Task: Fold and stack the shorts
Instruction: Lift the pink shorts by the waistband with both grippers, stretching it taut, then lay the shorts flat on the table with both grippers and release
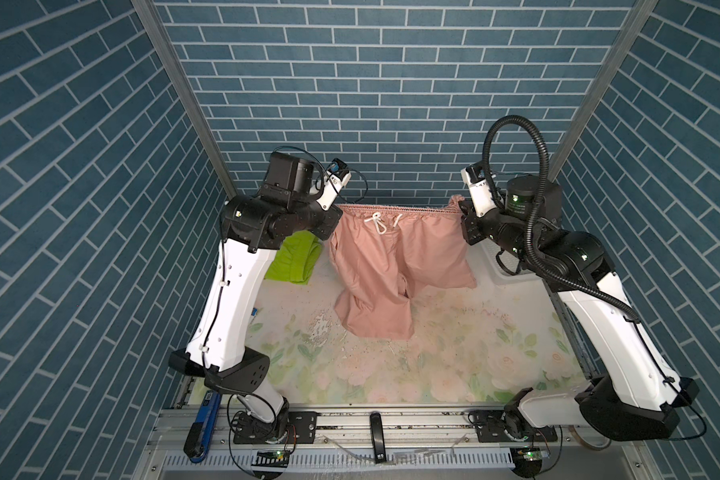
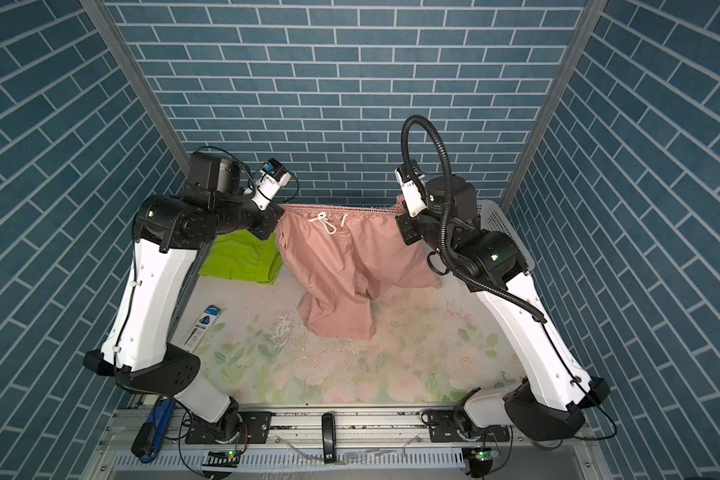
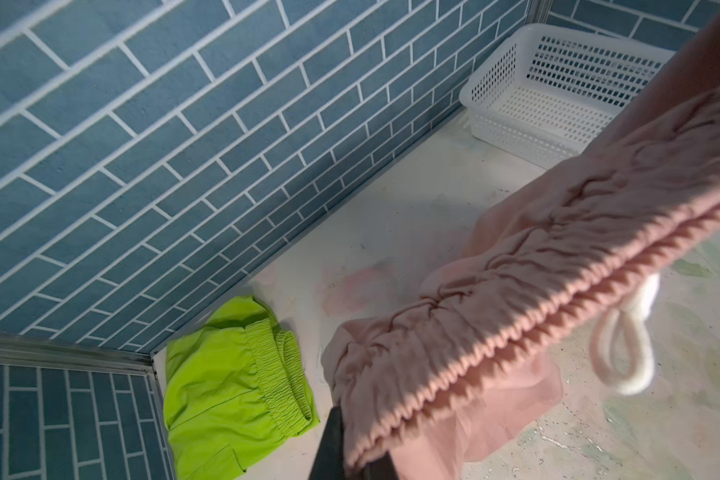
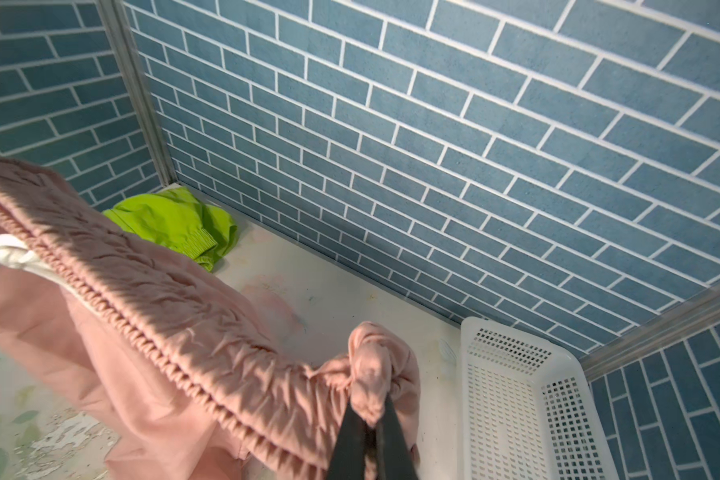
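both top views are showing the pink shorts (image 1: 375, 266) being held up in the air along the back edge of the counter (image 1: 433, 365), with their gathered waistband (image 1: 412, 210) stretching in a nearly straight line between the two arms. the left tool (image 3: 358, 457) is pinching the left end of that waistband. in the left wrist view its dark fingers (image 3: 333, 436) are pressing close against the ruffled elastic, with cloth caught between them. the right tool (image 4: 371, 419) is pinching the right end, and in the right wrist view a bunched knob of pink cloth is sticking up from between its two dark fingers (image 4: 393, 436), which are lying close together. a white drawstring (image 1: 377, 222) is hanging in a loose bow from the front of the waistband, nearer the left tool than the right. the two legs are hanging down from the band. the one on the left side is dropping lower, and its hem is appearing to rest on the counter near the middle, while the other is flaring out toward the right edge. the green shorts (image 2: 242, 259) are lying in a flat bundle in the back left corner of the counter, partly under the left arm and apart from the pink pair. a white perforated basket (image 3: 495, 83) is sitting in the back right corner, beneath the right arm and against the blue brick-patterned wall (image 4: 474, 145).
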